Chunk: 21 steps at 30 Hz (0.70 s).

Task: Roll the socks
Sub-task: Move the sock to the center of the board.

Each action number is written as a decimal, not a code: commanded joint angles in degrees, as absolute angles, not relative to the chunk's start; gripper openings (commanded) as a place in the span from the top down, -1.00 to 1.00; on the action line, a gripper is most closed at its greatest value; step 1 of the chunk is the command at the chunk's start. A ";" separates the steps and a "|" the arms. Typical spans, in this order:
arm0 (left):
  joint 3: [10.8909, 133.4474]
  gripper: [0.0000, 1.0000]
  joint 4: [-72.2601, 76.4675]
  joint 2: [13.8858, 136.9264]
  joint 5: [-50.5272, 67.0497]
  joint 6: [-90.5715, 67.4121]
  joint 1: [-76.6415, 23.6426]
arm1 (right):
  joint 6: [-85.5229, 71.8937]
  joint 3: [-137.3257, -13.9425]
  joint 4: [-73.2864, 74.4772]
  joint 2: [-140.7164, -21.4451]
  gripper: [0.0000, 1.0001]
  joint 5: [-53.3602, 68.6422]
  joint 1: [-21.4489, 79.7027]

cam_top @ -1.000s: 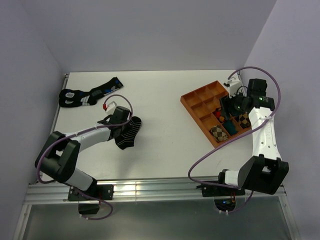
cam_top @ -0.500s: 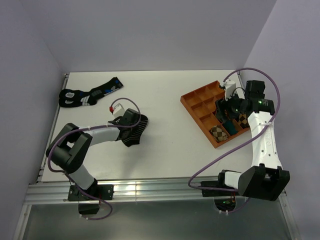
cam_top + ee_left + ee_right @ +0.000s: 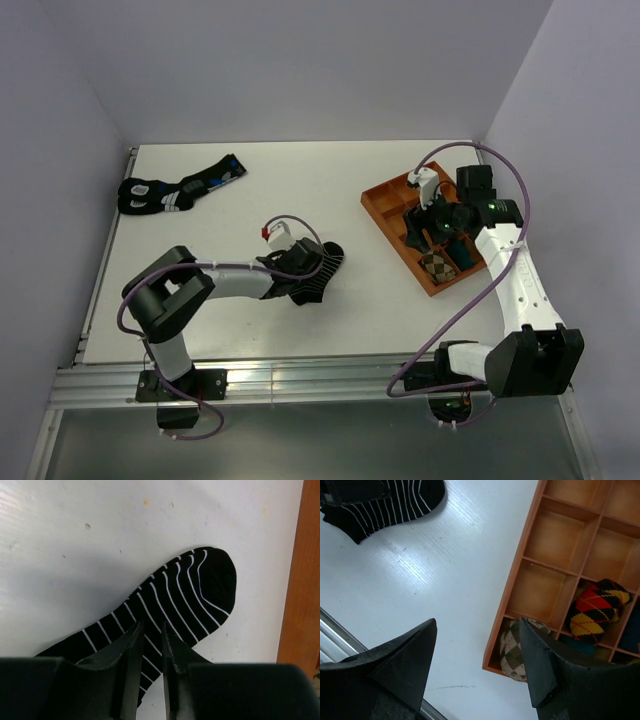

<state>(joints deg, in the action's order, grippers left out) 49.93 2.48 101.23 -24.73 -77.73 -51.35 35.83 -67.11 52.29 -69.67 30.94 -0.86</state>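
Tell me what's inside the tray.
A brown-checked bundle in a corner cell, the argyle sock bundled in another, several cells empty. The right tool hides the cells nearest it.

I find nothing readable in any of my three views. The striped sock [image 3: 185, 595] shows only thin white lines, no lettering or numbers.

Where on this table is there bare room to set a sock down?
Free: the table between the blue-marked socks and the orange tray; the near strip from the striped sock to the tray. Crowded: around that sock in the left pincer, and the tray under the right pincer.
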 commanded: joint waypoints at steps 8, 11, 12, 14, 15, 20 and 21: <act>47.55 0.33 -2.99 96.17 -24.96 -73.42 -52.65 | 32.35 -63.64 45.62 -70.49 -0.48 30.06 5.27; 50.44 0.25 -5.09 91.07 -26.54 -67.44 -52.73 | 29.89 -63.28 41.94 -70.75 -0.48 26.82 7.64; 52.80 0.24 -7.27 89.75 -27.15 -66.19 -52.73 | 29.01 -63.19 41.05 -70.84 -0.47 25.76 8.17; 54.66 0.21 -9.48 85.71 -28.91 -63.82 -52.65 | 27.95 -63.02 39.56 -71.19 -0.47 24.79 9.93; 55.80 0.20 -10.36 84.13 -29.44 -63.37 -52.65 | 27.60 -62.58 39.03 -71.19 -0.46 24.87 10.45; 52.05 0.17 -16.43 68.85 -32.17 -65.39 -50.46 | 27.34 -59.51 37.19 -70.14 -0.43 24.36 17.37; 50.99 0.17 -16.78 66.12 -32.08 -65.65 -49.67 | 26.72 -57.85 36.48 -70.05 -0.42 23.39 19.40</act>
<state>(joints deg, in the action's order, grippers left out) 53.10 -11.86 74.22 -28.53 -66.41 -51.55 28.42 -60.29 39.92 -70.96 25.04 14.85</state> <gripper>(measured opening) 0.414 0.712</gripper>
